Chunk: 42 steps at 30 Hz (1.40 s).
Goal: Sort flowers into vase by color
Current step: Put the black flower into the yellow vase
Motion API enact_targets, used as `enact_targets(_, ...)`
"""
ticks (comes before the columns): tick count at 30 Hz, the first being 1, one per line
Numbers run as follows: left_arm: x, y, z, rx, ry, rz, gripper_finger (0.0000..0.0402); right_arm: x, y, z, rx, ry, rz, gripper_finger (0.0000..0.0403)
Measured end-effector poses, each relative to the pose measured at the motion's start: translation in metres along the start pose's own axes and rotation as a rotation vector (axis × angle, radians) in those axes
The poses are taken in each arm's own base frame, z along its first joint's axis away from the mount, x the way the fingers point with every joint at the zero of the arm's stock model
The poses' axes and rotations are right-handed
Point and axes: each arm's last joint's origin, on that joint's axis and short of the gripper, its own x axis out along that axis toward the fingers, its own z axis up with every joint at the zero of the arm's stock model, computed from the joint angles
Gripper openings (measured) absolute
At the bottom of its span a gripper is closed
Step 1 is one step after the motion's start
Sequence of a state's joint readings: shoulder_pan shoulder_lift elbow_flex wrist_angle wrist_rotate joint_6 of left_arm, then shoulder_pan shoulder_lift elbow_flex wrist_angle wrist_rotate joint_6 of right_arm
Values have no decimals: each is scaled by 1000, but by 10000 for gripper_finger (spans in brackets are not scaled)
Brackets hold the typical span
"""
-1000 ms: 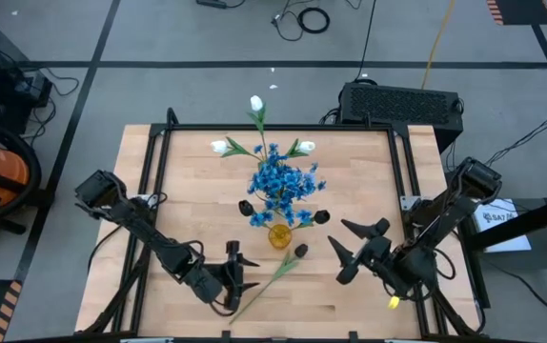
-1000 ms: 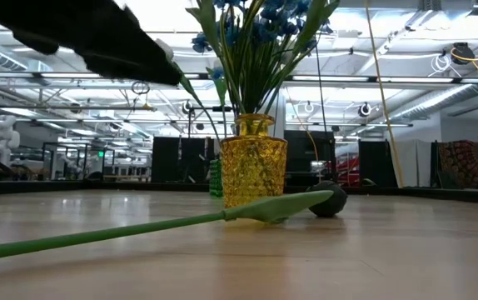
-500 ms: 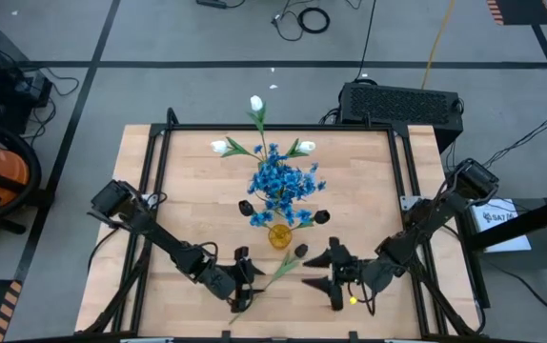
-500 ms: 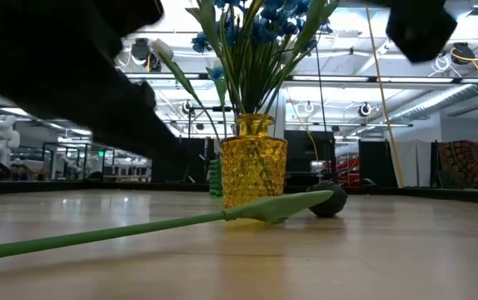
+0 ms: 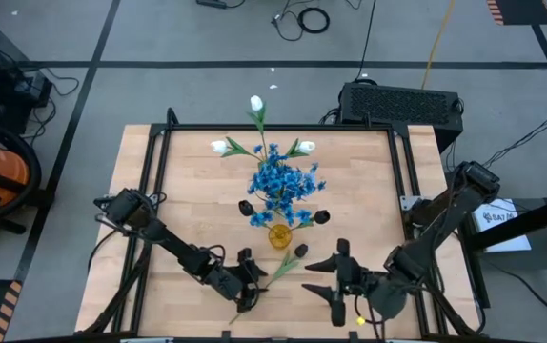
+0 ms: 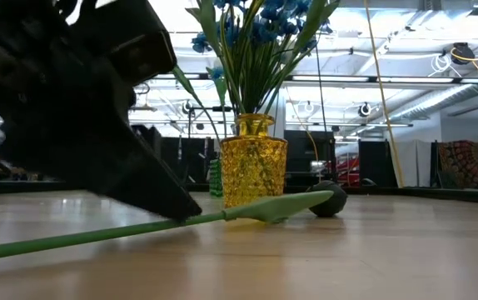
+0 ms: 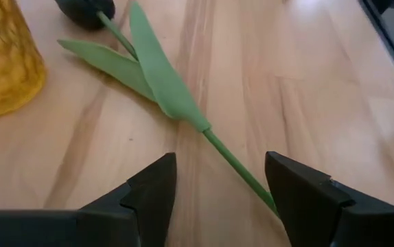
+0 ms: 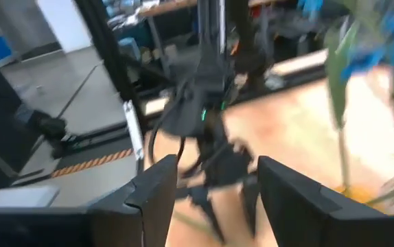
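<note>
one yellow glass vase stands on one wooden table; three white tulip buds rise from it; one bushy mass of blue flowers fills its middle; two dark buds sit in the vase; one more dark-budded flower lies loose on the table; two grippers show, the left gripper and the right gripper

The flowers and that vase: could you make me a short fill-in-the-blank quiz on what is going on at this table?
1. The vase is ____ in colour.
2. One flower is not in the vase; it lies flat on the ____.
3. The bud of that flower is ____, unlike the white tulips.
4. The left gripper has its fingers ____, one on each side of the stem.

Missing words: yellow; table; dark; open
</note>
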<state>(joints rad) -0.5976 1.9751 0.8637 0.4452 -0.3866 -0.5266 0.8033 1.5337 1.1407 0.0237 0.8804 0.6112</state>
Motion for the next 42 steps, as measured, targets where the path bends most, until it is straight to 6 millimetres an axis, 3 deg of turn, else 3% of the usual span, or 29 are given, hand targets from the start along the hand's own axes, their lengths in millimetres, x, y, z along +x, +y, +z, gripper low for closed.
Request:
enact_targets(9,14,2,-12,32,-24,38,135,-5,11,22,-101,-71,-28,177)
enact_targets(16,14,4,-11,135,-33,73,15,-3,10,23,-120,-73,-34,168)
enact_targets(29,-1,8,8,209,-21,85,6,-4,10,24,-116,-75,-31,166)
enact_targets(42,-8,14,4,157,99,123,9,-4,10,23,-110,-73,-31,166)
